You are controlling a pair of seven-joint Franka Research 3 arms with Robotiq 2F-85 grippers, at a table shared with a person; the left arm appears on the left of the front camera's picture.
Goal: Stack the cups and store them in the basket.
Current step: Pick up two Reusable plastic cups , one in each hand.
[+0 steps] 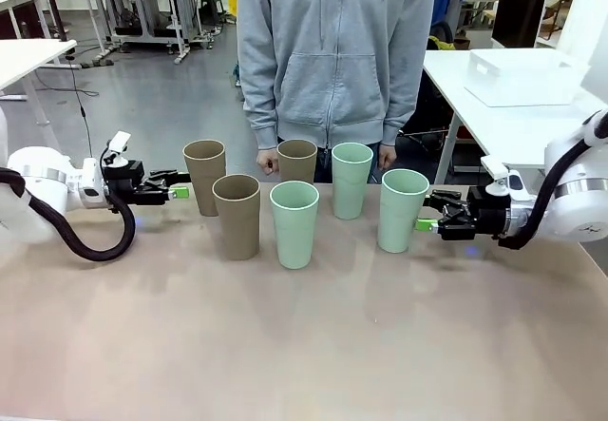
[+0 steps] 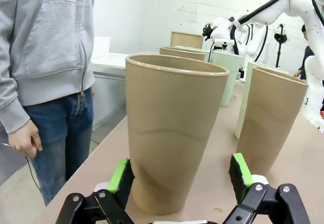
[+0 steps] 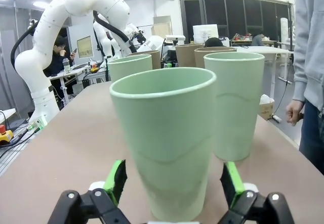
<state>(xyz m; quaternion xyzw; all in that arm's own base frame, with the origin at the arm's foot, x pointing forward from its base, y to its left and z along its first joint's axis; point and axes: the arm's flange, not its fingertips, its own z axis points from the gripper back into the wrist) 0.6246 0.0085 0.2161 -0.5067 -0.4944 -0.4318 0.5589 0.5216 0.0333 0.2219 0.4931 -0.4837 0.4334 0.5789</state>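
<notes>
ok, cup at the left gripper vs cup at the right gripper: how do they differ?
Colour: brown cup at the left gripper, green cup at the right gripper. Place: brown cup at the group's left end, green cup at its right end. Both upright, same shape, ungripped, jaws open.

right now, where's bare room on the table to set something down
Crowded: the far band, tan cups and mint cups close together between the left gripper and right gripper. Bare: the wide near half of the table, from that row to the robot's edge.
</notes>
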